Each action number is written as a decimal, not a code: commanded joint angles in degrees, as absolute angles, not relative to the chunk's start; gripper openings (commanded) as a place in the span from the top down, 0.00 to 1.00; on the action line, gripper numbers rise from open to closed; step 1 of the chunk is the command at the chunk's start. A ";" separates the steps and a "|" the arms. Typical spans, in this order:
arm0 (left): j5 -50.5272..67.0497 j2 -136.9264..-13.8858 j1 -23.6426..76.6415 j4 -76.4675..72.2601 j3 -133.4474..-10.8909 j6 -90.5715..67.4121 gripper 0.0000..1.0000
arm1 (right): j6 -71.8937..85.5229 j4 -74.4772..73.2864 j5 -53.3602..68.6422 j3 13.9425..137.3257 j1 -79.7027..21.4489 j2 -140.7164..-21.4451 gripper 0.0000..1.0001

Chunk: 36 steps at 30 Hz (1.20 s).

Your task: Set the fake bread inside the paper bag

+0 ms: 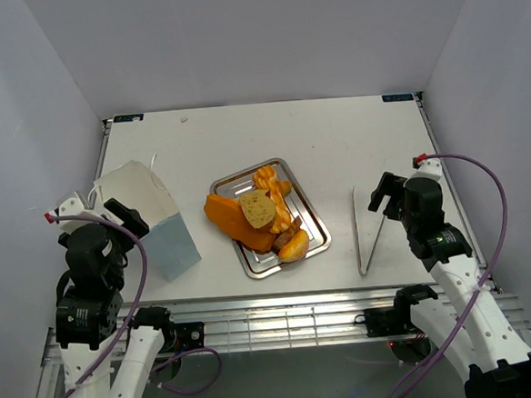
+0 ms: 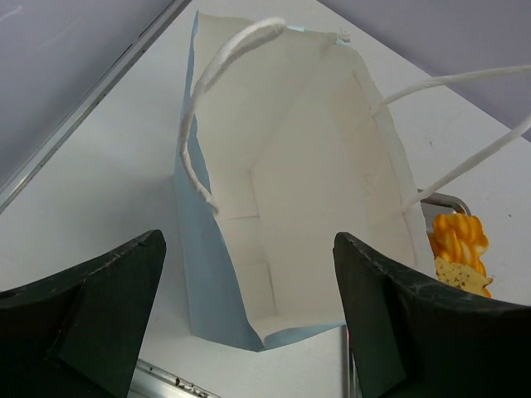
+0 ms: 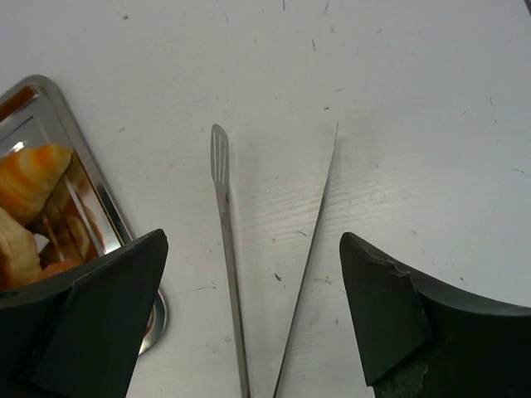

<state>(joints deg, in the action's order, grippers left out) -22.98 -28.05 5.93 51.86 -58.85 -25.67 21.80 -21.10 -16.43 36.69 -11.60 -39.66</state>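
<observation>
The fake bread point(image 1: 259, 216) is a heap of glossy orange and golden pieces on a silver tray point(image 1: 314, 221) at the table's middle; a long loaf hangs over the tray's left rim. The paper bag point(image 1: 154, 227), white inside and pale blue outside, stands at the left with its mouth open. My left gripper point(image 1: 124, 218) is open just beside the bag and looks into its empty inside point(image 2: 307, 166). My right gripper point(image 1: 382, 195) is open above metal tongs point(image 1: 368, 235), right of the tray. The tongs' two arms point(image 3: 228, 249) lie between its fingers, untouched.
String handles point(image 2: 224, 75) arch over the bag's mouth. The tray's corner and some bread point(image 2: 458, 240) show past the bag's right wall. A tray rim point(image 3: 87, 166) with a croissant point(image 3: 29, 178) lies left of the tongs. White walls enclose the table on three sides.
</observation>
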 commanded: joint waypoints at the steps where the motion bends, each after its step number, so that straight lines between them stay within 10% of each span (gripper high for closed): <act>1: -22.59 -29.09 5.62 50.10 -57.48 -26.89 0.08 | 17.49 -22.06 -16.62 34.28 -11.43 -39.29 0.10; 36: -21.27 -32.60 5.62 31.55 -46.05 -24.70 0.07 | 32.25 -23.20 -18.18 25.66 -23.37 -49.56 0.10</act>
